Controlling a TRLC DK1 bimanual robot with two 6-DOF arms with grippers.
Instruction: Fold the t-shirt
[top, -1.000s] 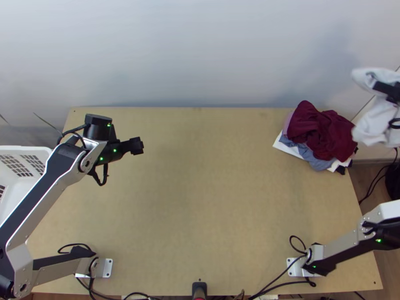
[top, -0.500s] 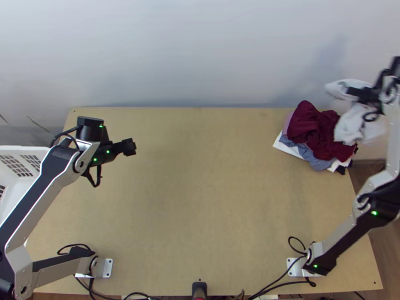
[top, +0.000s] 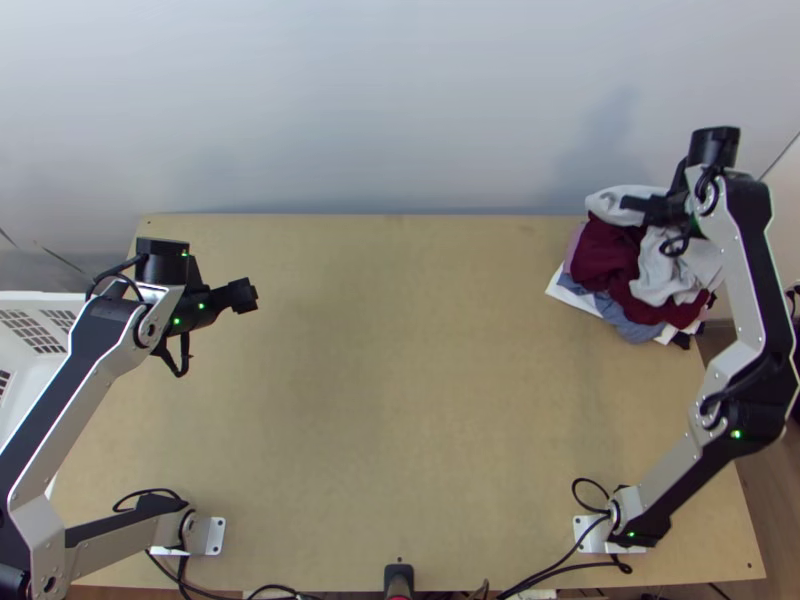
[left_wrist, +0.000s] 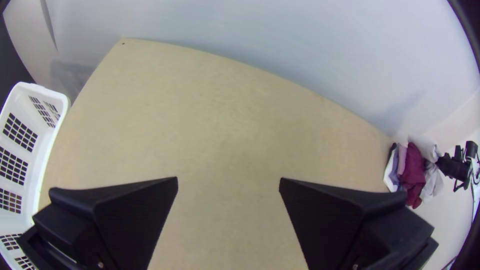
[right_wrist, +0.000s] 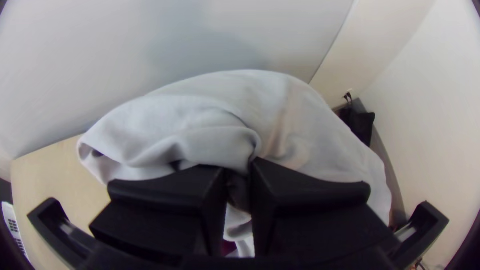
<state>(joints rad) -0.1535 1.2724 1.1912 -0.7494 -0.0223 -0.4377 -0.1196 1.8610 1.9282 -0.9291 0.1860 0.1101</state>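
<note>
In the top view a bunched light grey t-shirt hangs from my right gripper, over the clothes pile at the table's back right. The right wrist view has my right gripper shut on a crumpled part of the grey t-shirt, whose folds spread to both sides of the fingers. My left gripper is above the table's left part, far from the cloth. Seen from its own wrist, the left gripper stands open, with bare tabletop between its fingers.
Dark red cloth, blue-grey cloth and white cloth lie stacked on the table at back right. A white basket with grid walls stands beyond the left edge. A wall runs behind the table.
My right gripper has come in from the right edge with the grey t-shirt, which is now over the dark red cloth. My left gripper has shifted slightly to the left.
</note>
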